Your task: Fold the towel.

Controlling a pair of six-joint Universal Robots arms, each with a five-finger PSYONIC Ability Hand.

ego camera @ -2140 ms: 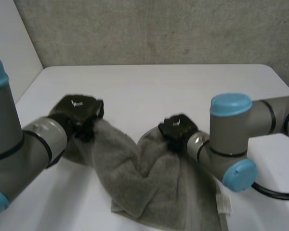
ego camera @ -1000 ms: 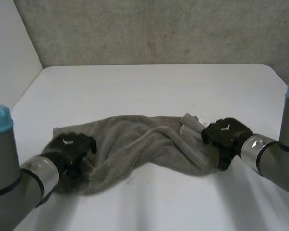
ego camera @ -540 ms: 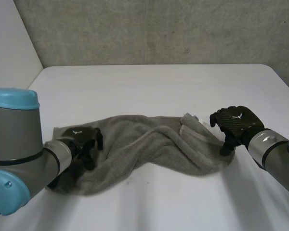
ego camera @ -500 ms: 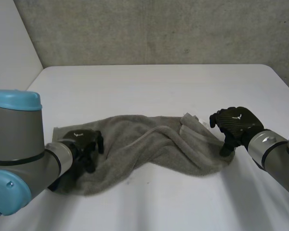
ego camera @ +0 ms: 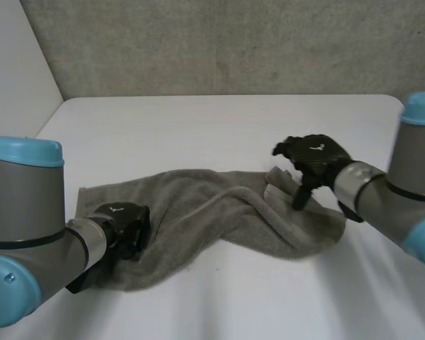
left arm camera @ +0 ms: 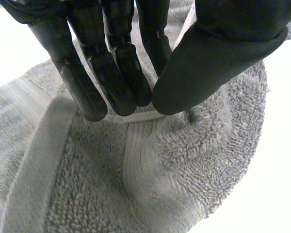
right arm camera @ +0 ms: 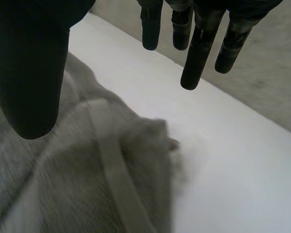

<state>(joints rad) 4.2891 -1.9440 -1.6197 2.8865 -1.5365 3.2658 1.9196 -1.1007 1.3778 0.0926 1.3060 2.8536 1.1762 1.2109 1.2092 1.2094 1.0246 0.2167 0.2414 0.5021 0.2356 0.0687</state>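
Scarcely begun, seemingly. Pinching left end of rumpled grey terry towel (ego camera: 219, 212) with black left hand (ego camera: 122, 222); holding black right hand (ego camera: 315, 159) spread and empty just above right end. Sprawled crosswise on white table (ego camera: 198, 127), twisted; no neat fold yet, flattening and halving left.

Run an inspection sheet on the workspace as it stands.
surface: white table, with the towel lying on it.
job's things: grey towel, rumpled in a long strip, not neatly folded.
clutter: nothing seen.
hands: left hand pinches the hem at one end of the towel; right hand is open above the other end, holding nothing.
cables: nothing seen.
surroundings: grey wall behind the table.
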